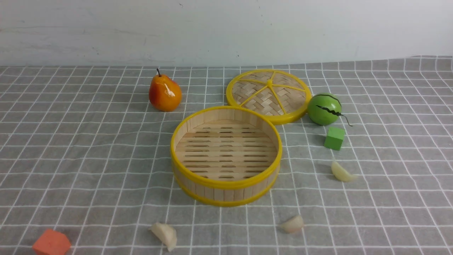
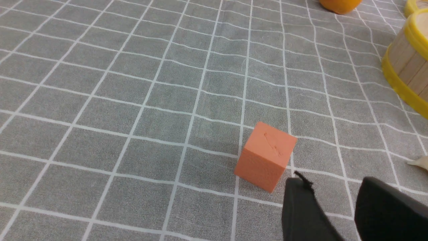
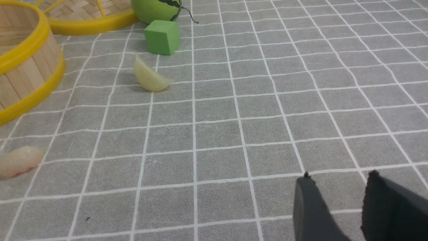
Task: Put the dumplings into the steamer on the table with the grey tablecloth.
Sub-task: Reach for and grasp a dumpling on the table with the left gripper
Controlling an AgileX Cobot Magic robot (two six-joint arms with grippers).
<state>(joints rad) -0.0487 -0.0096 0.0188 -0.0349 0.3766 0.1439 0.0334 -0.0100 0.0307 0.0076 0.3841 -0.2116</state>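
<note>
The dumplings (image 1: 342, 172) all lie loose on the grey tablecloth (image 1: 88, 141) over the bench (image 1: 389, 212), two before the steamer (image 1: 226, 184) and one to its right near the green cube (image 1: 334, 138), so with the steamer bare I judge nothing done yet, while the left tool (image 2: 331, 187) and right tool (image 3: 337, 182) hang parted and empty.

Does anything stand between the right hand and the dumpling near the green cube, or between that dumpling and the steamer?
Nothing visible does. Only bare grey tablecloth lies between the right hand and the dumpling, and between it and the steamer. The green cube sits beyond the dumpling, off both paths.
</note>
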